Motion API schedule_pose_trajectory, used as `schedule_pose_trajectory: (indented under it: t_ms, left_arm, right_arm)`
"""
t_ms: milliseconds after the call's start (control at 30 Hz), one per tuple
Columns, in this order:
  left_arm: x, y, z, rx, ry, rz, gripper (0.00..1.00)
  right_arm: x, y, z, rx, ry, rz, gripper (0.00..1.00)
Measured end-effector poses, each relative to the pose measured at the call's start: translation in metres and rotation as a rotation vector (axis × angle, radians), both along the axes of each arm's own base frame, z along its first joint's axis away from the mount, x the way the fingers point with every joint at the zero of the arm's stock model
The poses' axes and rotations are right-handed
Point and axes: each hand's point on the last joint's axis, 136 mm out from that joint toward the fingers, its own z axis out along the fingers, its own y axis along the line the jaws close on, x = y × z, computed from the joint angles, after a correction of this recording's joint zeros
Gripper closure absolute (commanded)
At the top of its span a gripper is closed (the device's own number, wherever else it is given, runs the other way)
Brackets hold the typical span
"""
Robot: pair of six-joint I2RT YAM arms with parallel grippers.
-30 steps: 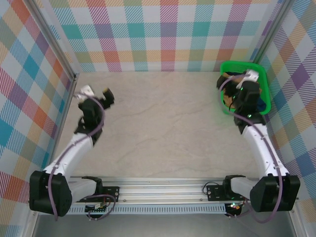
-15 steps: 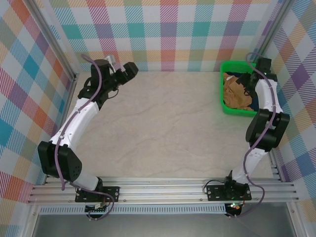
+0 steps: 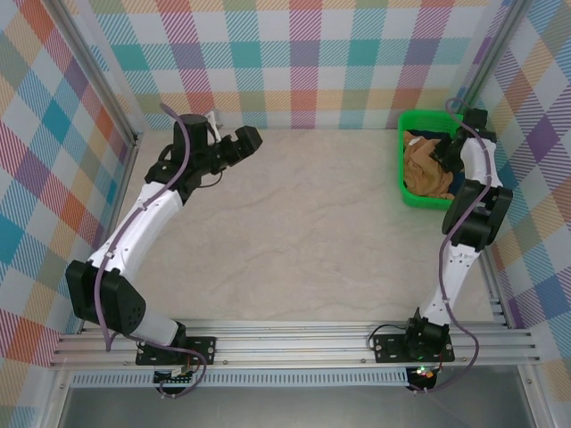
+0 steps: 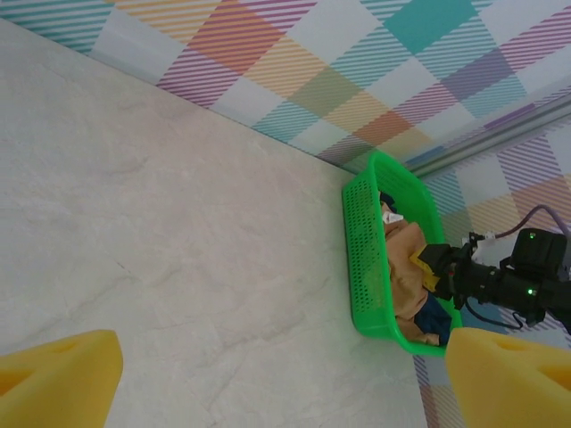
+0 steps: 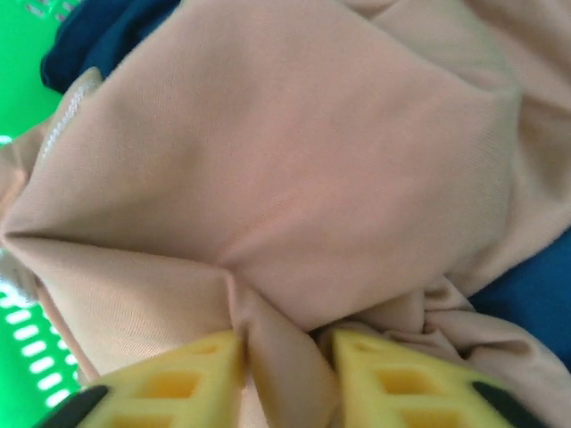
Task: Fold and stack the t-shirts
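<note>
A tan-orange t-shirt (image 3: 423, 166) lies crumpled in the green mesh basket (image 3: 401, 183) at the far right. Navy t-shirts (image 5: 98, 31) show beneath and beside it. My right gripper (image 5: 285, 349) is down in the basket, its yellow fingers (image 5: 192, 374) shut on a raised fold of the tan-orange t-shirt (image 5: 294, 152). From above, the right gripper (image 3: 443, 153) sits at the shirt's right side. My left gripper (image 3: 254, 136) hangs open above the table's far left. The left wrist view looks across to the basket (image 4: 361, 241), with the tan-orange cloth (image 4: 403, 267) and navy cloth (image 4: 434, 314) inside.
The pale marbled tabletop (image 3: 294, 223) stretches between the two arms. Plaid walls (image 3: 294, 62) close in the back and both sides, and the basket sits in the back right corner against them. A metal rail (image 3: 294, 343) runs along the near edge.
My right gripper's jaws have closed on a fold of the tan-orange t-shirt in the basket. My left arm has stretched toward the far wall and drifted slightly right.
</note>
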Motion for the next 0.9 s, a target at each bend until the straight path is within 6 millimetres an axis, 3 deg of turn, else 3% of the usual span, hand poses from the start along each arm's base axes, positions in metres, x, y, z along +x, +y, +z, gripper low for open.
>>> schedule_pose_trajectory:
  t_ms: [67, 167, 267, 367, 467, 567, 700, 800, 900]
  left_arm:
    - [-0.004, 0.001, 0.001, 0.004, 0.004, -0.001, 0.08]
    - [-0.009, 0.003, 0.003, 0.007, 0.002, -0.002, 0.09]
    - [-0.012, 0.004, 0.003, 0.009, 0.004, 0.000, 0.09]
    - [-0.013, 0.005, -0.002, 0.017, 0.020, 0.000, 0.10]
    - [-0.014, 0.008, -0.007, 0.033, 0.035, 0.010, 0.10]
    - [-0.014, 0.013, -0.012, 0.054, 0.048, 0.034, 0.09]
    - [-0.014, 0.023, -0.020, 0.093, 0.075, 0.083, 0.09]
    - [-0.015, 0.037, -0.030, 0.149, 0.108, 0.148, 0.09]
    - [-0.020, 0.056, -0.038, 0.214, 0.138, 0.225, 0.09]
  right_arm:
    - [0.002, 0.001, 0.004, -0.002, -0.026, -0.001, 1.00]
    - [-0.007, 0.009, 0.017, -0.024, -0.060, 0.000, 1.00]
    - [-0.013, 0.024, 0.058, -0.080, -0.138, 0.014, 1.00]
    - [-0.016, 0.052, 0.137, -0.143, -0.310, 0.047, 1.00]
    - [-0.028, 0.086, 0.232, -0.177, -0.544, 0.094, 1.00]
    - [-0.046, 0.127, 0.320, -0.153, -0.777, 0.174, 1.00]
    - [-0.064, 0.187, 0.402, -0.058, -1.009, 0.324, 1.00]
    - [-0.077, 0.244, 0.434, 0.047, -1.096, 0.473, 1.00]
    - [-0.091, 0.305, 0.434, 0.154, -1.102, 0.629, 1.00]
